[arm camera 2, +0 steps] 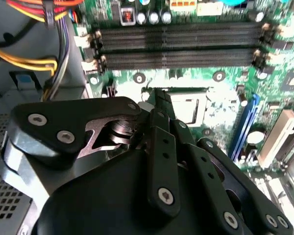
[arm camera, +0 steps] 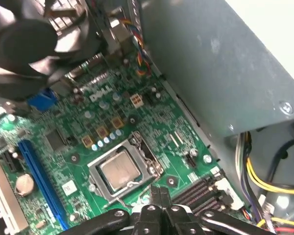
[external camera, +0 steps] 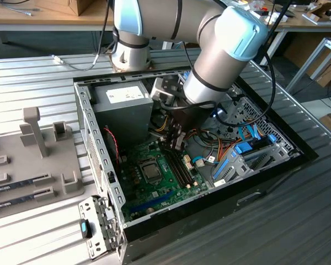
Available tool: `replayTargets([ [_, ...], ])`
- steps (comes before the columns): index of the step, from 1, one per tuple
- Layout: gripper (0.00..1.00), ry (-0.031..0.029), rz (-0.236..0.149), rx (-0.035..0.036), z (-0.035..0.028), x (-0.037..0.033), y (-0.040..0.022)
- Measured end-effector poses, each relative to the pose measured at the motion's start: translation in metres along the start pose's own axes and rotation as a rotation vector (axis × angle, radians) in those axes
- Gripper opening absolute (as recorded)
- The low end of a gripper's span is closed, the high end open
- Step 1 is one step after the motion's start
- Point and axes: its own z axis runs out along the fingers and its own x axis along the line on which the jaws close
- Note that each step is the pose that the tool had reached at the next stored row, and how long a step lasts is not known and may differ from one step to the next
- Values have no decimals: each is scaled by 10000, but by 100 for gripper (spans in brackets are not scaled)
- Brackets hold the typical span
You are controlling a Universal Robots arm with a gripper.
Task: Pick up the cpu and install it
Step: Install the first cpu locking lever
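The gripper (arm camera: pixel 156 192), fingers pressed together and holding nothing, hovered just beside the cpu (arm camera: pixel 119 169), which sat in its socket (arm camera: pixel 125 168) at the frame's lower centre on the motherboard (arm camera: pixel 63 147).

- In the second wrist view, the gripper (arm camera 2: pixel 159 100) body covers most of the socket (arm camera 2: pixel 188 105) — the chip inside cannot be made out.
- In the first wrist view, the picture's edge cuts off the gripper (arm camera: pixel 154 193) linkage.
- In the exterior view, the arm (external camera: pixel 220 49) hides the far part of the computer case (external camera: pixel 276 165).
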Motion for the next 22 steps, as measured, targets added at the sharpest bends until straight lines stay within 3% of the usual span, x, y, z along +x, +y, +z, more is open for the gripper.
replayTargets([
  [5,11,9,-60,8,0,5,6],
  [9,11,52,-688,20,0,5,6],
  [11,11,-40,-959,-42,2,4,6],
  [13,11,-258,-1167,-199,4,4,5],
  [14,11,-532,-1266,-403,4,4,5],
  [16,11,-798,-1376,-588,5,4,5],
  [17,11,-863,-1534,-639,5,4,5],
  [18,11,-866,-1679,-652,6,3,6],
  [20,11,-763,-2211,-644,7,4,5],
  [22,11,-718,-2437,-638,13,17,24],
])
